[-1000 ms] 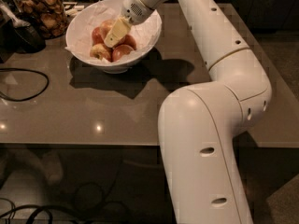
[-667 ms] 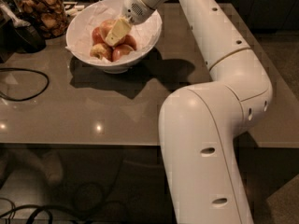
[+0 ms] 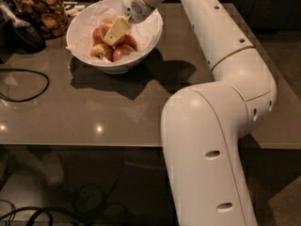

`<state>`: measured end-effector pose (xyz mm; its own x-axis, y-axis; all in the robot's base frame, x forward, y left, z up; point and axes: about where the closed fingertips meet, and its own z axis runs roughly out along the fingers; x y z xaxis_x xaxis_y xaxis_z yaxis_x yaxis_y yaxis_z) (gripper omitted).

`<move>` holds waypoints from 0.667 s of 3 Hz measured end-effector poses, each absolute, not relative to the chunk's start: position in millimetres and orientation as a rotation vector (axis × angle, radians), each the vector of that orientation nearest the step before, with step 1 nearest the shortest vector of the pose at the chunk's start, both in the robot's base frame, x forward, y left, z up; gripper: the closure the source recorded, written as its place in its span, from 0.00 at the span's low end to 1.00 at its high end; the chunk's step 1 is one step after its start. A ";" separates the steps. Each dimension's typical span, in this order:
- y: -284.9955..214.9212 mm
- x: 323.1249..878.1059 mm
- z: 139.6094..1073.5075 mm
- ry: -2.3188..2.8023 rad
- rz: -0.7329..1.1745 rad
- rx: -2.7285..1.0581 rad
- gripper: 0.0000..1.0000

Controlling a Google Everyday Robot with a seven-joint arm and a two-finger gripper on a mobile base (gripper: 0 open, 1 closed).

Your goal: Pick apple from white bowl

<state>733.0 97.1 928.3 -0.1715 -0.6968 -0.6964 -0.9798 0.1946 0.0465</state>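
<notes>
A white bowl (image 3: 84, 22) is seen at the far side of a grey-brown table (image 3: 94, 112). The bowl is lined with crinkly white paper, and a few apples are piled inside it. The apple (image 3: 99, 32), the biggest one, is found at the back of the pile, on the left side of the bowl. Its skin is yellow with a red blush. Smaller red apples (image 3: 124, 53) are packed in front of it and beside it.

The gripper (image 3: 116, 30) is held down inside the bowl, right over the pile. It is tipped at a slant and seems to be touching the big apple, though part of that apple is hidden behind it. Whether the gripper is apart or closed cannot be told from here.

The big white arm (image 3: 221, 46) is stretched across the table from the near right side to the bowl.

A glass jar (image 3: 40, 11) full of brown snacks is seen just to the left of the bowl. A black cable (image 3: 41, 88) is looped on the table's left side.
</notes>
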 end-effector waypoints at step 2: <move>102.3 699.1 981.3 1.878 0.634 -1.515 1.00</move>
<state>699.1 102.3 981.3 -0.1353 -0.6687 -0.7311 -0.9750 0.2211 -0.0218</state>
